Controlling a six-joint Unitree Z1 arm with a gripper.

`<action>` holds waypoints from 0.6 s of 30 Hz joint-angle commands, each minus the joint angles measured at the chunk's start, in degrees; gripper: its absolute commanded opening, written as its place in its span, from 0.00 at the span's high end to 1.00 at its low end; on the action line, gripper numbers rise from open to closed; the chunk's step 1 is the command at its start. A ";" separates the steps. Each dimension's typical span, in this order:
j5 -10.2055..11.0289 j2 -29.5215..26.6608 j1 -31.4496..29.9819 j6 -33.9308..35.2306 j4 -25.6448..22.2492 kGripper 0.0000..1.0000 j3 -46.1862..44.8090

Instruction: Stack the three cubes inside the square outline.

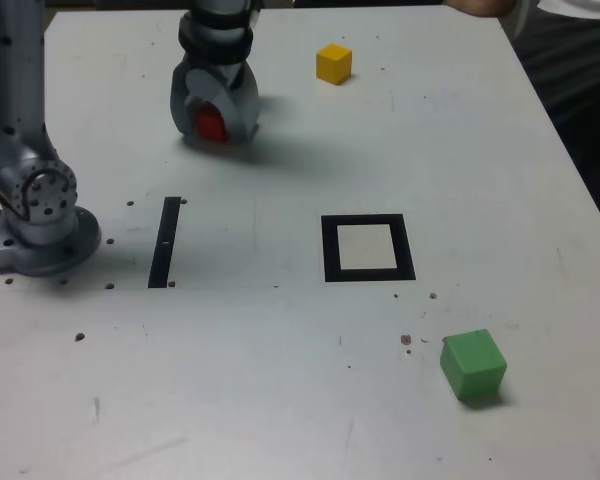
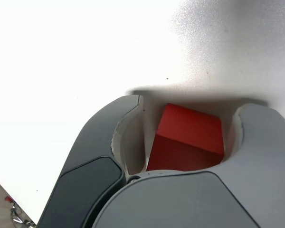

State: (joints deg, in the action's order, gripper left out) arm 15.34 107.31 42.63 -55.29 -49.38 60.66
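**Three cubes apart, the red one between the jaws**

Three cubes lie spread over your white table (image 1: 280, 400), none on another. The red cube (image 1: 211, 123) sits at the far side, toward the exterior view's left, down on the table between the two curved grey jaws of the gripper (image 1: 216, 128). In your wrist view the same red cube (image 2: 187, 137) fills most of the space between the jaws of the gripper (image 2: 187, 128). The jaws stand partly closed around it. One jaw looks to lie against a face of the cube, while a thin pale gap shows at the other side, so you cannot tell from these views whether the grip is firm. The cube sits slightly turned between them.

The yellow cube (image 1: 333, 63) rests farther back, to the exterior view's right of the gripper and well apart from it. The green cube (image 1: 473, 365) lies at the near side, toward the exterior view's right, well apart from both others.

The square outline (image 1: 367, 248) lies flat near the middle of the table, its white centre bare, between the yellow and green cubes in depth. A thin black strip (image 1: 165, 241) lies to its left in the exterior view, just beside the arm's base (image 1: 40, 235).
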 commanded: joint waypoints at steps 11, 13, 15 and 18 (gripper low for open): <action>-1.25 -1.18 -0.88 0.33 0.74 0.64 -0.20; -1.65 -1.33 -1.21 0.61 0.77 0.64 -0.24; -2.17 -1.62 -1.67 1.05 0.76 0.64 -0.33; -3.25 -2.54 -2.94 1.92 0.76 0.64 -0.55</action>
State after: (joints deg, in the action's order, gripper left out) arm 12.40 105.63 40.24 -53.66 -48.68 60.21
